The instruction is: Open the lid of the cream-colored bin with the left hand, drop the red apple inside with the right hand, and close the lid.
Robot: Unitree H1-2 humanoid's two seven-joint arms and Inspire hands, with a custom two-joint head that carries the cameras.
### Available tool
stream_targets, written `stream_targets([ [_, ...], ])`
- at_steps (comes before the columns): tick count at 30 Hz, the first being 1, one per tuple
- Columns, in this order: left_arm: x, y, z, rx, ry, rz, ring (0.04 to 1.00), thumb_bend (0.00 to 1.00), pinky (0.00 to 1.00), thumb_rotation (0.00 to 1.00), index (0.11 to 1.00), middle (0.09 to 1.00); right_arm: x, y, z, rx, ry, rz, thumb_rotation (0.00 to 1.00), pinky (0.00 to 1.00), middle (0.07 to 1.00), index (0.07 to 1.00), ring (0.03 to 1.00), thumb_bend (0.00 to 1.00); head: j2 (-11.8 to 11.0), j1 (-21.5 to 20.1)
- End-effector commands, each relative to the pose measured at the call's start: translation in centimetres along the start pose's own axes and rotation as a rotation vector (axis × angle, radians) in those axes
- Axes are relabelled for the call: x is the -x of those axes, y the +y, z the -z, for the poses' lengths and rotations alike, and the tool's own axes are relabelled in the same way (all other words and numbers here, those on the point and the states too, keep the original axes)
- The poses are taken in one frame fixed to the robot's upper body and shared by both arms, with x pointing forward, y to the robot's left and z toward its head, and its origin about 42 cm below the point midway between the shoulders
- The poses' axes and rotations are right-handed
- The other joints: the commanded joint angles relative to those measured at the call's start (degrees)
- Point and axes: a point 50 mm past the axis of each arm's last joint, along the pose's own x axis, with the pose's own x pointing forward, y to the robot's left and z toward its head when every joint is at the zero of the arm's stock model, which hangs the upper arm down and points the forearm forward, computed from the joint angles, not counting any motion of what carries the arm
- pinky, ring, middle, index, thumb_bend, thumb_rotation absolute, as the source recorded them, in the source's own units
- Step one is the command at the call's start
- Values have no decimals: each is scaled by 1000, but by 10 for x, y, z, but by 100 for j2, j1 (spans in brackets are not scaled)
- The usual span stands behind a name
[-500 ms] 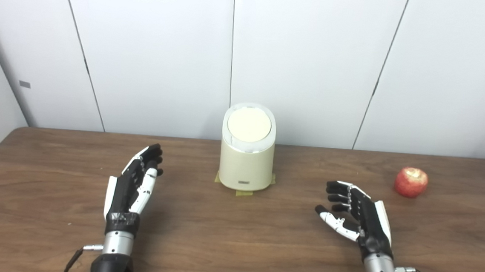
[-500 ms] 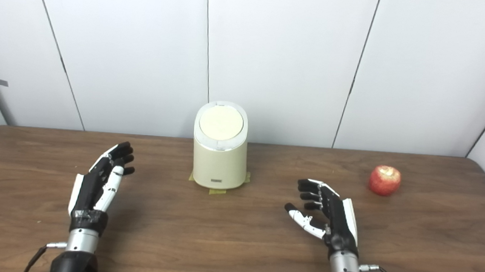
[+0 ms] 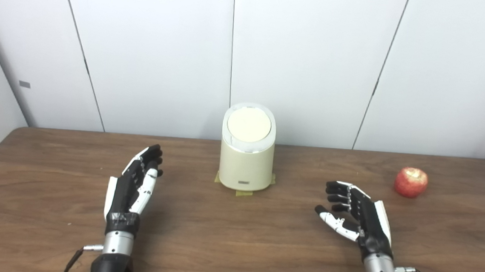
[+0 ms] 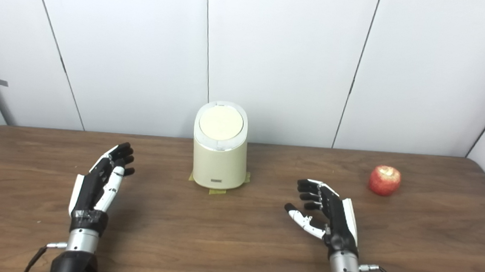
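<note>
Both hands, left (image 3: 131,183) and right (image 3: 358,216), rest empty with fingers spread, unmoved since half a second ago; the bin (image 3: 246,162) stays lidded (image 3: 249,124), apple (image 3: 411,182) far right: task unstarted.

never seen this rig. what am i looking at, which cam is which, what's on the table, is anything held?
It is a humanoid robot at a wooden table. Both pictures come from two cameras set side by side on its head, so they show one scene from slightly different spots. Each arm enters from the bottom edge and ends in a robot hand with fingers and a thumb.

The left robot hand and the right robot hand are both open, near the table's front, and hold nothing.

At the back middle stands a cream-colored bin with its round lid closed, on bits of yellowish tape. A red apple sits alone at the far right, apart from the right robot hand.
</note>
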Motion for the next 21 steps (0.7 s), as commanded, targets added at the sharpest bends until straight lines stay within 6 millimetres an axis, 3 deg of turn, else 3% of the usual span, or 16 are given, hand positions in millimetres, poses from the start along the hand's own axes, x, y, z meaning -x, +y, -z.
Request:
stream_targets([
  [1, 16, 1, 13, -10, 39, -2, 832, 195, 767, 574, 819, 837, -8, -3, -14, 0, -52, 9, 0, 582, 679, 659, 665, 280, 1, 2],
  [17, 9, 0, 6, -3, 20, -4, 821, 226, 759, 586, 819, 834, -8, -2, -14, -17, -53, 7, 0, 581, 686, 664, 669, 278, 22, -30],
  [21, -3, -3, -10, -16, -41, 40, 857, 489, 795, 686, 843, 864, -8, -1, -15, -13, -34, 9, 0, 582, 688, 666, 673, 283, 24, -14],
])
